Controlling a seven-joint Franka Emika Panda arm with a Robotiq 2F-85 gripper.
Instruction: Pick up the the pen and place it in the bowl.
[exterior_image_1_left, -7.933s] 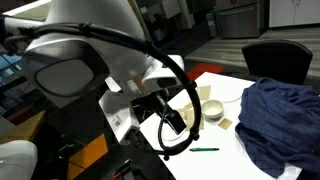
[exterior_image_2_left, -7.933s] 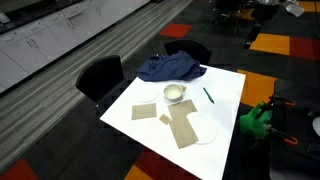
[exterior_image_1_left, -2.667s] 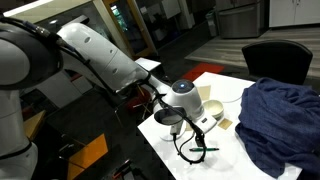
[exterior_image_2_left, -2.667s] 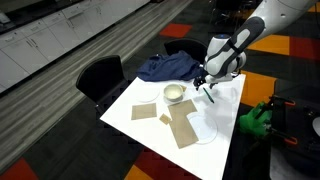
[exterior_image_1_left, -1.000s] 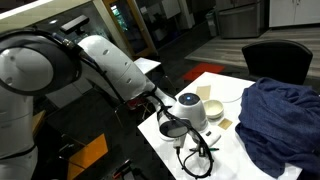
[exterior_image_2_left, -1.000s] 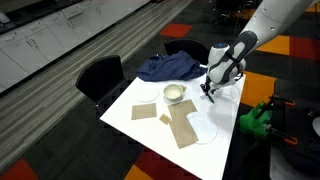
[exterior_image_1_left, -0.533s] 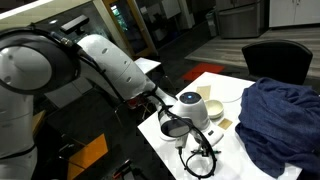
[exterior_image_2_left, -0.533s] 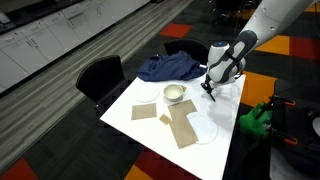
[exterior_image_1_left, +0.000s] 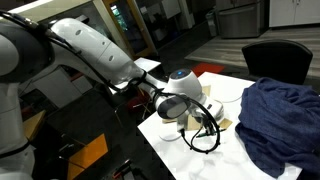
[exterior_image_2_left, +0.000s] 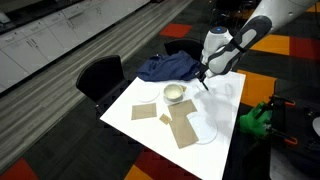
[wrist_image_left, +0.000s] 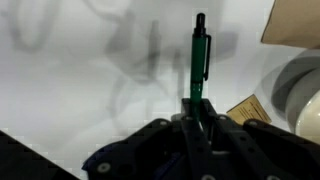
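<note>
The thin dark-green pen (wrist_image_left: 199, 55) sticks out forward from between my fingers in the wrist view, clear of the white table (wrist_image_left: 80, 70) below. My gripper (wrist_image_left: 197, 108) is shut on its lower end. In an exterior view the gripper (exterior_image_2_left: 203, 80) hangs above the table just right of the cream-white bowl (exterior_image_2_left: 175, 93). The bowl's rim (wrist_image_left: 302, 90) shows at the right edge of the wrist view. In an exterior view the gripper (exterior_image_1_left: 203, 120) hangs below the arm's wrist, and the pen can just be made out.
A crumpled blue cloth (exterior_image_2_left: 170, 68) lies at the far side of the table. Cardboard pieces (exterior_image_2_left: 183, 125) and a flat white dish (exterior_image_2_left: 204, 131) lie nearer the front. Black chairs (exterior_image_2_left: 100, 75) stand at the table's edges. A green object (exterior_image_2_left: 255, 120) sits beside the table.
The jaws have shut on the pen and lifted it off the table. The wrist has moved down and shifted toward the bowl.
</note>
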